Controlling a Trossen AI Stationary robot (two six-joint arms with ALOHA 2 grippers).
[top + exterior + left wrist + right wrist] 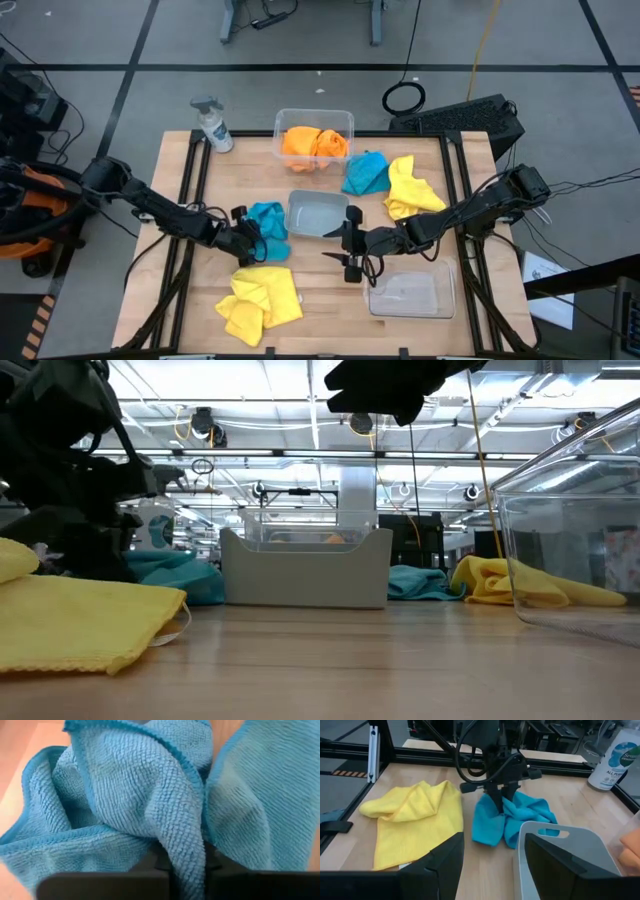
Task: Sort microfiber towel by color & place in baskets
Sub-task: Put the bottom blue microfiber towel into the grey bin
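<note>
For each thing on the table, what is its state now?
Left claw: shut on blue towel.
Right claw: open, empty.
Far basket: holds orange towels.
Grey basket: empty.
Near basket: empty.
Second blue towel: loose on table.
Yellow towels: unsorted.

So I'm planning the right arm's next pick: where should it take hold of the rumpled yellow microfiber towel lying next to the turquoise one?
Probably the raised fold at the top of the rumpled yellow microfiber towel, coming straight down from above. It lies bunched on the wooden table, so that ridge gives the right gripper's open fingers something to pinch; the flatter edges offer little. Its left edge lies against the turquoise microfiber towel, so stay right of that.
</note>
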